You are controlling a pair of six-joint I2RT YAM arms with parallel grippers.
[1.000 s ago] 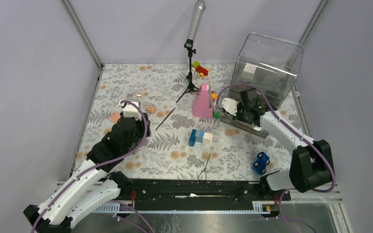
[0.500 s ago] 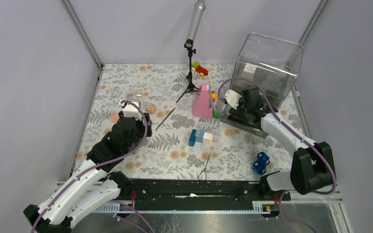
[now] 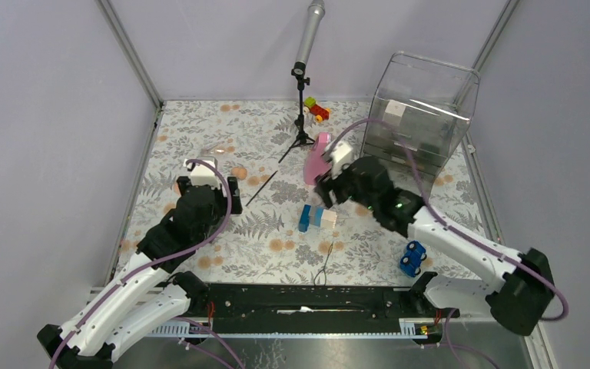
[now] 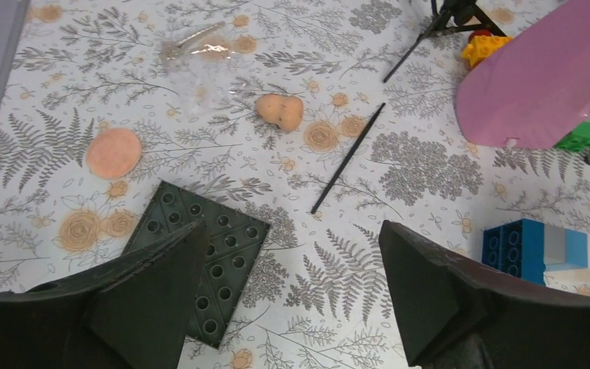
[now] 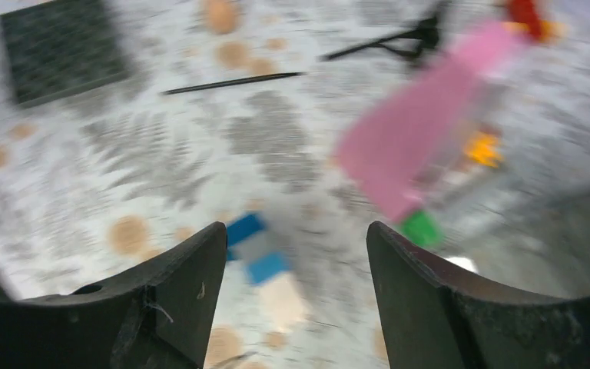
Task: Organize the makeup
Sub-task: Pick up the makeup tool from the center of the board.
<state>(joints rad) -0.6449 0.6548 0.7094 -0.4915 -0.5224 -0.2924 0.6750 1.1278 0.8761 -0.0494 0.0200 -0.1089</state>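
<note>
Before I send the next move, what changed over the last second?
The right gripper swung left from the organizer to above the blocks, its jaws opening and empty. The left gripper opened wider in place and holds nothing. The brush, sponges, blocks and car stayed put.

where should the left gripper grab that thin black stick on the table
Probably mid-shaft on the black stick, straight down from above, jaws turned across its diagonal line. It lies flat and alone, clear of the peach sponge, so the middle is free and balanced.
</note>
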